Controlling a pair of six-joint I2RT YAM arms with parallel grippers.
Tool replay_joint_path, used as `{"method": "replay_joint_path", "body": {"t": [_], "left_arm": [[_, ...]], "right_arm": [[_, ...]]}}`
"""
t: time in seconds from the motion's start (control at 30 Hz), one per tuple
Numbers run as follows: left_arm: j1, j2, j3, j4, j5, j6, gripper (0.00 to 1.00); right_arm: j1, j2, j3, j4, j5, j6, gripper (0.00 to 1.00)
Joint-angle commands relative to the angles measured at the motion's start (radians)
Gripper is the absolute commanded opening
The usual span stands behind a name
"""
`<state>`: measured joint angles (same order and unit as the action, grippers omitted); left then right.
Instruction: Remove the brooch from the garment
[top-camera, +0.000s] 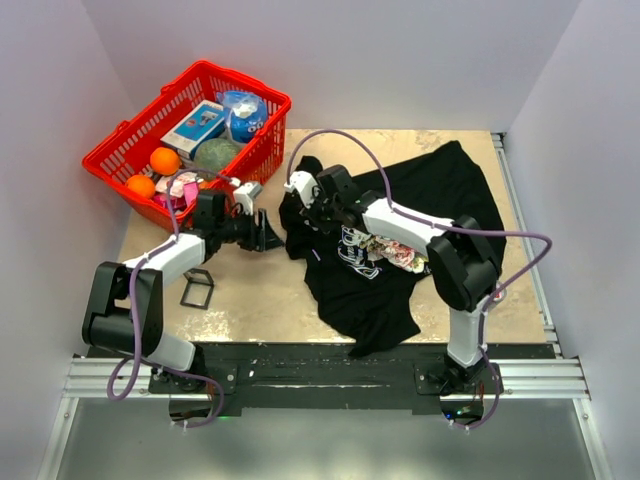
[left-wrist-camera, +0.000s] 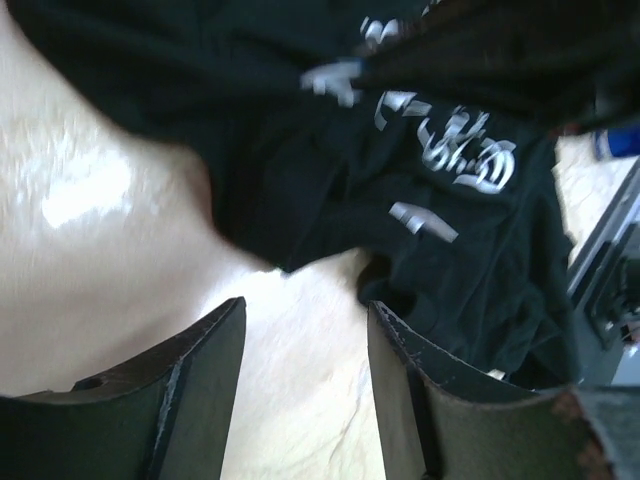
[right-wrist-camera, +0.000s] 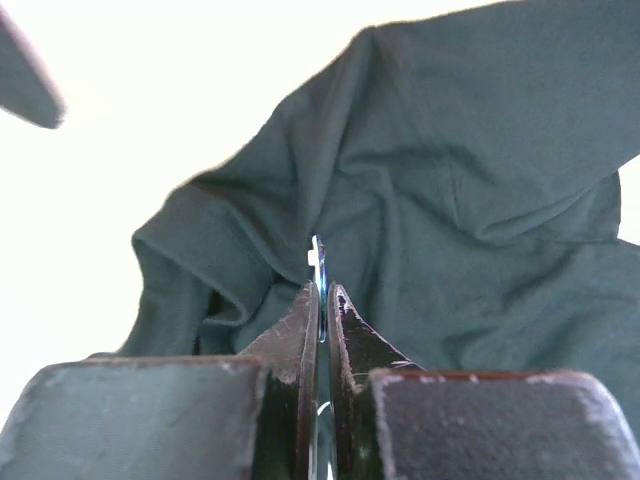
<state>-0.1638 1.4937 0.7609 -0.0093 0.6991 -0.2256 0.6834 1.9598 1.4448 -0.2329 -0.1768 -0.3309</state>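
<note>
a: while our right gripper (right-wrist-camera: 323, 292) pinches the brooch (right-wrist-camera: 317, 252) edge-on at the far left fold of the shirt (right-wrist-camera: 450, 200), why's the left gripper (left-wrist-camera: 305, 305) wide?
b: likely so we can pin it down, then pull.

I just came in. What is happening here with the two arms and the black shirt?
Two robot arms are working on a black shirt that lies crumpled on the table. The right hand is closed on a thin bluish thing seen edge-on, apparently the brooch, at a fold of the cloth. The pictures do not show whether it is already free. The left hand is open and empty, low over the table beside the shirt's edge.
</note>
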Motion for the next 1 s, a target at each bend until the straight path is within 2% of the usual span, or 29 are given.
{"method": "replay_joint_path", "body": {"t": [0.0,0.17,0.4,0.5,0.73,0.87,0.97], "left_arm": [[-0.012,0.017,0.124,0.166,-0.036,-0.138,0.55],[-0.046,0.034,0.204,0.213,-0.107,-0.069,0.54],[-0.060,0.118,0.238,0.325,-0.113,-0.029,0.52],[-0.074,0.134,0.241,0.312,-0.136,0.000,0.50],[-0.161,0.177,0.270,0.273,-0.355,0.086,0.46],[-0.204,0.220,0.293,0.278,-0.404,0.106,0.46],[-0.207,0.244,0.302,0.284,-0.388,0.092,0.47]], "right_arm": [[0.001,-0.105,-0.064,0.148,-0.081,0.035,0.00],[-0.008,-0.121,-0.046,0.118,-0.085,0.041,0.00],[-0.025,-0.156,-0.066,0.162,-0.101,0.117,0.00],[-0.051,-0.176,-0.063,0.170,-0.118,0.156,0.00],[-0.081,-0.202,-0.055,0.176,-0.154,0.197,0.00],[-0.081,-0.196,-0.050,0.190,-0.156,0.220,0.00],[-0.079,-0.196,-0.049,0.198,-0.133,0.236,0.00]]}}
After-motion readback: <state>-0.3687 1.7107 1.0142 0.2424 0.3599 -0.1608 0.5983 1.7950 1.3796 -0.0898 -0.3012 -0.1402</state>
